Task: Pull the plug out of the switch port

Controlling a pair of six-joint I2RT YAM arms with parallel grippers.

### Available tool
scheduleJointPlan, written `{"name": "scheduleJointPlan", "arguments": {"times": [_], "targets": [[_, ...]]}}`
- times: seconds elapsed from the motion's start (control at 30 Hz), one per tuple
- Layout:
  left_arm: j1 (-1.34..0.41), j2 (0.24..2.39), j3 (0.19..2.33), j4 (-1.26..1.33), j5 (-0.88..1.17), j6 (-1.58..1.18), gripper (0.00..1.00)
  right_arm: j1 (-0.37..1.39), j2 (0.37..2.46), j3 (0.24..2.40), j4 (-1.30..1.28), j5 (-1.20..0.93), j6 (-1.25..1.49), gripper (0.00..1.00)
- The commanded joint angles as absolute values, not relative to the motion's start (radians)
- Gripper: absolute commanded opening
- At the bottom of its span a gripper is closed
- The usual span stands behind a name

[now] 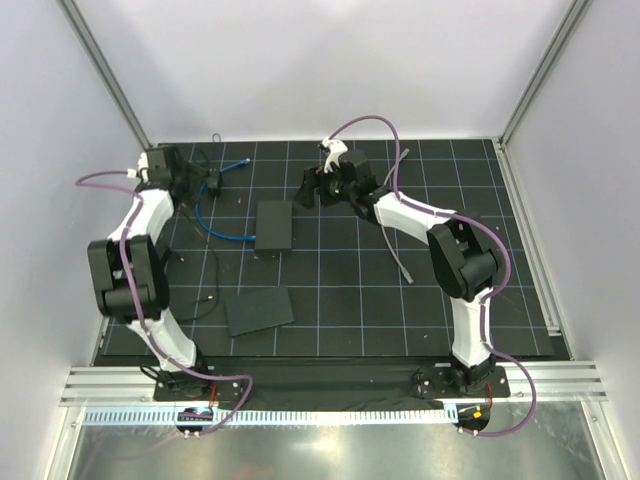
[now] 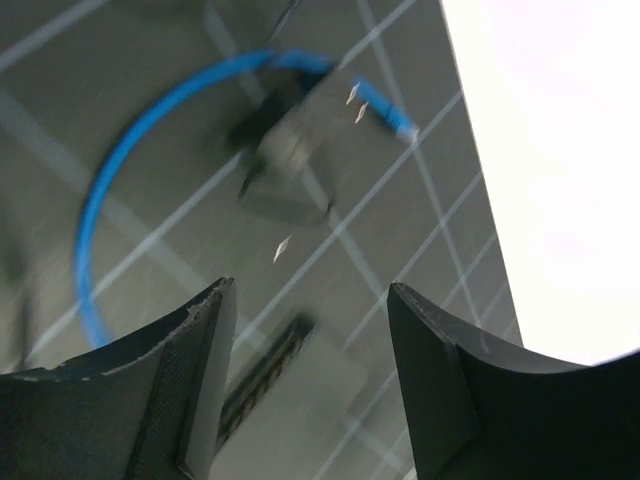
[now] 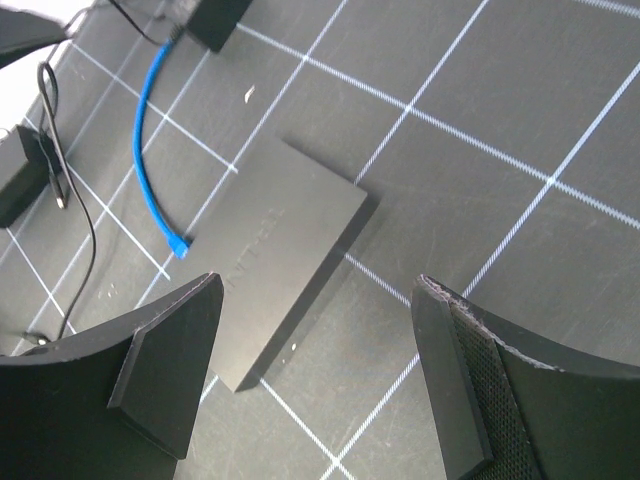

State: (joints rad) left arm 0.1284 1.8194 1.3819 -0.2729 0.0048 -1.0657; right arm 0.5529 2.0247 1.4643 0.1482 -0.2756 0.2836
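The switch, a compact matte-black box (image 1: 275, 225), lies on the gridded mat; in the right wrist view (image 3: 290, 250) it sits just beyond my open fingers. A thin bright-blue cable (image 1: 212, 222) loops to its left edge, where the plug (image 3: 181, 245) lies loose just short of the box. In the blurred left wrist view the box's port strip (image 2: 262, 378) shows between my fingers, and the blue cable (image 2: 110, 190) arcs above. My left gripper (image 1: 192, 178) (image 2: 308, 290) is open and empty, left of the box. My right gripper (image 1: 308, 188) (image 3: 318, 283) is open and empty, above the box's far right corner.
A wider flat black slab (image 1: 258, 310) lies nearer the front. A small black adapter (image 1: 212, 185) with a thin black wire (image 1: 205, 275) sits by the left gripper. A grey cable (image 1: 395, 240) runs under the right arm. White walls enclose the mat.
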Motion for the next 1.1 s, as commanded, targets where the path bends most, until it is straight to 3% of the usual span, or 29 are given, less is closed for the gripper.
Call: {"name": "scheduleJointPlan", "arguments": {"times": [0.0,0.1,0.17,0.27,0.47,0.6,0.7,1.07], "targets": [[0.121,1.625,1.243,-0.195,0.032,-1.071,0.64,0.561,2.010,1.483,0.135,-0.267,0.239,0.83],[0.101,1.539,1.112,-0.186,0.021,-1.071,0.62,0.563,2.005,1.468,0.149,-0.278,0.252,0.83],[0.086,1.459,1.024,-0.154,0.031,-1.086,0.54,0.568,2.008,1.474,0.147,-0.287,0.252,0.83],[0.034,1.378,0.948,-0.134,0.037,-1.118,0.52,0.568,2.000,1.470,0.147,-0.290,0.255,0.83],[-0.074,1.276,0.602,0.222,0.032,-1.319,0.48,0.572,1.990,1.442,0.179,-0.316,0.279,0.83],[-0.144,1.229,0.463,0.397,-0.096,-1.374,0.47,0.572,1.993,1.448,0.164,-0.314,0.265,0.83],[-0.198,1.239,0.434,0.431,-0.184,-1.377,0.47,0.572,1.997,1.451,0.169,-0.318,0.270,0.83],[-0.206,1.482,0.353,0.779,-0.199,-1.477,0.45,0.572,2.011,1.456,0.176,-0.324,0.270,0.83]]}}
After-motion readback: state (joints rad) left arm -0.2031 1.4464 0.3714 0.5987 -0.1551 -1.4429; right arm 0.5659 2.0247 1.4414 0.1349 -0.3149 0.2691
